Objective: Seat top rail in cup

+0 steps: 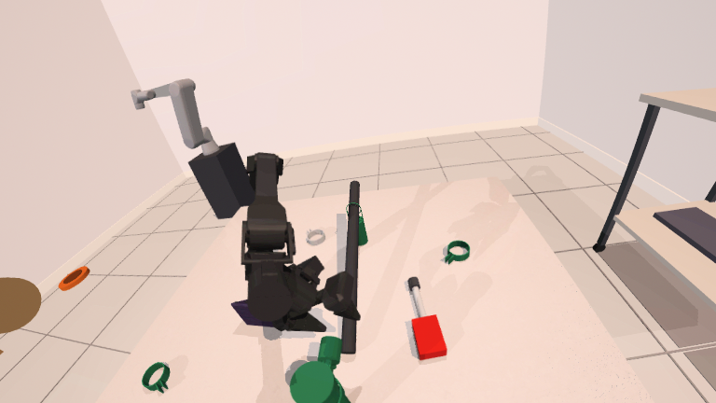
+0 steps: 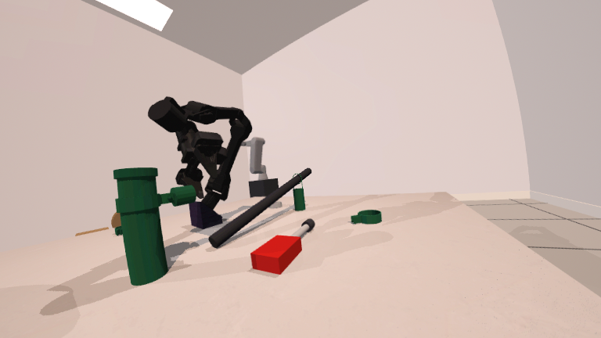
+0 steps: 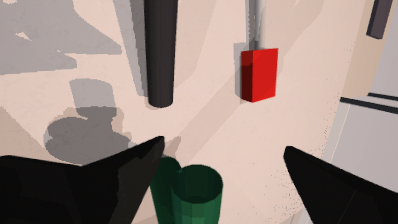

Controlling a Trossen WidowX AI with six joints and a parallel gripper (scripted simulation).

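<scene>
The dark rail (image 1: 352,240) (image 2: 260,206) (image 3: 161,55) slants through the loop on the small green post (image 1: 362,233) (image 2: 298,200). Its cut end is low at the mat, outside and below the green rail-end cup (image 1: 330,350) (image 2: 183,195) (image 3: 197,190). The cup sticks out from the brace band (image 2: 136,206), high on the big green post (image 1: 311,383) (image 2: 145,248), a little below the post cap (image 2: 135,173). My gripper (image 1: 342,324) (image 3: 223,146) is open and empty. In the wrist view the cup mouth shows below and between the fingertips; the cut end is beyond them.
A red block (image 1: 428,337) (image 2: 275,252) (image 3: 264,75) with a grey rod lies right of the rail. Green ring clamps (image 1: 458,250) (image 1: 156,377) (image 2: 369,217) and a white ring (image 1: 315,233) lie on the mat. A dark purple block (image 2: 204,215) is by the arm.
</scene>
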